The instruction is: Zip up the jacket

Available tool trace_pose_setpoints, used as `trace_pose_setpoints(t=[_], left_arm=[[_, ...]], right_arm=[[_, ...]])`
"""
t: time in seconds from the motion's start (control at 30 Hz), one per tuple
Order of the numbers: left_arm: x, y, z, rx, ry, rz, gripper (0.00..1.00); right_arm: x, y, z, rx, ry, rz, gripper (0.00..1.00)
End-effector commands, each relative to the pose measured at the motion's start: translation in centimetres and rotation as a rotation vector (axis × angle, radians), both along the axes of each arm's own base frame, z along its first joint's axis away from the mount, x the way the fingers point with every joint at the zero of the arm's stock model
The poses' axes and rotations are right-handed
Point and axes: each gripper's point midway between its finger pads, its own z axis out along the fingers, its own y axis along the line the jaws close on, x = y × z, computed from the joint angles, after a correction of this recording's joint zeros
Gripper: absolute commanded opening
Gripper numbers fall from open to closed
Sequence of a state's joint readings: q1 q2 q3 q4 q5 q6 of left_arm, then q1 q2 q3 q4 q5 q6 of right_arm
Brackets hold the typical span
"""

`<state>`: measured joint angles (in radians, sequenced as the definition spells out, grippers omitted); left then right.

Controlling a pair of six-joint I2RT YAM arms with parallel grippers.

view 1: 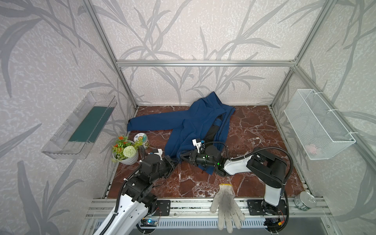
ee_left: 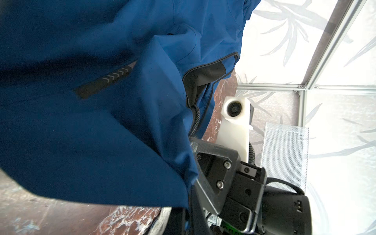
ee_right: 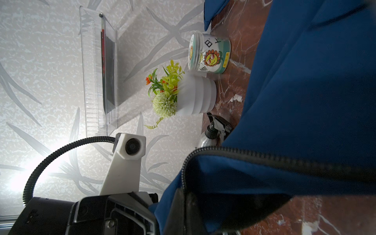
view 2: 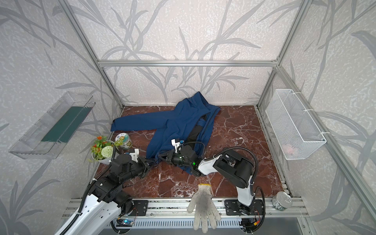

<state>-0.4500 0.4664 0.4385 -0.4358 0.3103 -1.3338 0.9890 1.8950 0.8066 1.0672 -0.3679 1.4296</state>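
1. The jacket [view 1: 189,126] lay across the middle of the marble table [view 1: 254,130] in both top views. Its collar pointed at the back wall and one sleeve [view 1: 150,122] stretched out toward the left of the frame. The front was open with the black lining [view 1: 213,130] showing in the gap, so nothing was zipped yet.
2. Both arms met at the bottom hem, lower centre of the frame. That makes sense to me, since that's the end where a zip has to be started.
3. The right gripper [view 1: 184,158] was clamped tight on the hem edge. The left wrist view had blue cloth pinched in its jaws, centre-right of the frame. In the right wrist view the zipper teeth [ee_right: 264,155] ran across the lower middle, so I'd guess it was holding one side of the zip steady.
4. The left gripper [view 1: 173,161] was pinched all the way down too, tip against the hem corner just beside the right one. It looked to have hold of the jacket there, but I couldn't tell which bit because the fabric hid the tips.
5. The hem seemed lifted a little off the marble, probably to line up the two zip ends.
6. The work glove [view 1: 224,203] at the bottom edge and the flower pot [view 1: 126,152] and jar [view 1: 141,139] at the left sat well apart from the hem.
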Motion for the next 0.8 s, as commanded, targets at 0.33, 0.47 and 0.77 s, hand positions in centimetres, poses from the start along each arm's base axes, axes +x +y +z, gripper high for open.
trace_pose_setpoints(t=[0.33,0.47,0.77], left_arm=[[-0.3,0.2,-0.3,0.013,0.001,-0.003,0.00],[0.1,0.2,0.0,0.008,-0.016,0.006,0.00],[0.7,-0.2,0.3,-0.018,-0.052,0.006,0.00]], right_arm=[[-0.3,-0.7,3.1,0.006,-0.067,0.020,0.09],[-0.3,-1.5,2.9,-0.006,-0.052,0.007,0.46],[-2.3,-9.1,-1.4,-0.484,-0.021,-0.050,0.61]])
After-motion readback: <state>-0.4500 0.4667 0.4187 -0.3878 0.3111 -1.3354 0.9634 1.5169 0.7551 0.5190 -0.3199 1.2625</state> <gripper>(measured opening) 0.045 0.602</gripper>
